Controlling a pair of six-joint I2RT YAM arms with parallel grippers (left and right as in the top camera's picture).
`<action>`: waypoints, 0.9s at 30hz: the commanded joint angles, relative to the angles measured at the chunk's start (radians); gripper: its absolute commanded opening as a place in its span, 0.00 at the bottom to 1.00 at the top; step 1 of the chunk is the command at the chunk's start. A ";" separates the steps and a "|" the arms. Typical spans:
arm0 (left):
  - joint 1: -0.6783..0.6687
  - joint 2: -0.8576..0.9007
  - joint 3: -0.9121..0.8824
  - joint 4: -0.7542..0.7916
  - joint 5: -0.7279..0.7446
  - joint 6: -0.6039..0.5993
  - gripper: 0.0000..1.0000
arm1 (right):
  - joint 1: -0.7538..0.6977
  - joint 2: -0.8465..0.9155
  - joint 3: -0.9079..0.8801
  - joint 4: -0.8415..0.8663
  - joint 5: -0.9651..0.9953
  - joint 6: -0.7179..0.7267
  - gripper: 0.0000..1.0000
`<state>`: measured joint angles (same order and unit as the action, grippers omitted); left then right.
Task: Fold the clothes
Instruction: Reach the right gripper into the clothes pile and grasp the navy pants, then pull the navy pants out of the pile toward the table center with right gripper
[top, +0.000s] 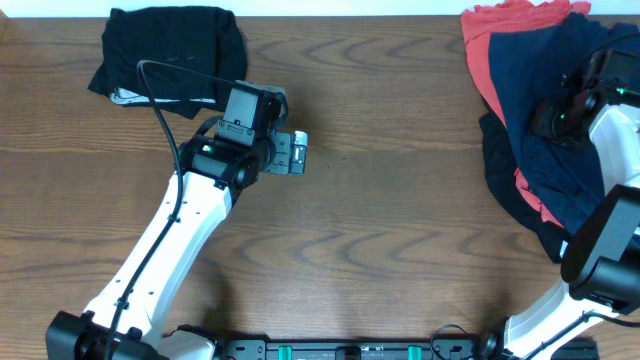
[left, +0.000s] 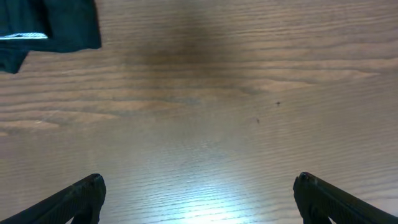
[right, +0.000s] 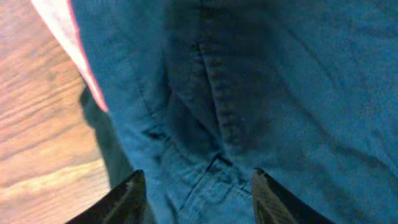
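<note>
The clothes lie in two places. A heap at the right edge holds a large navy blue garment (top: 535, 80) on top, a coral red one (top: 488, 45) and black cloth (top: 500, 175) below. My right gripper (top: 548, 118) is down on the navy garment (right: 280, 74). Its fingers stand partly apart with the stitched navy cloth bunched between them (right: 198, 177). A folded black garment (top: 175, 45) lies at the far left, its corner showing in the left wrist view (left: 56, 25). My left gripper (top: 298, 152) hovers wide open over bare wood (left: 199, 180), right of that black garment.
The wooden table (top: 400, 220) stretches between the two arms. The heap on the right hangs near the table's right edge. A strip of coral and black cloth (right: 93, 106) borders the navy garment beside bare wood.
</note>
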<state>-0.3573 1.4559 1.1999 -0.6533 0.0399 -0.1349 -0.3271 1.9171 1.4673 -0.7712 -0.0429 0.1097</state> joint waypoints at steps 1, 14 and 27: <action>-0.002 0.024 0.030 0.000 -0.034 -0.013 0.98 | 0.001 0.023 0.015 -0.005 0.039 0.048 0.43; -0.002 0.040 0.030 -0.003 -0.034 -0.013 0.98 | 0.016 0.104 0.011 -0.003 0.040 0.115 0.28; -0.002 0.040 0.030 0.005 -0.034 -0.013 0.98 | 0.024 0.046 0.080 -0.093 0.027 0.090 0.01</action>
<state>-0.3573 1.4849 1.1999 -0.6529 0.0212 -0.1352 -0.3157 2.0018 1.4975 -0.8310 -0.0071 0.2184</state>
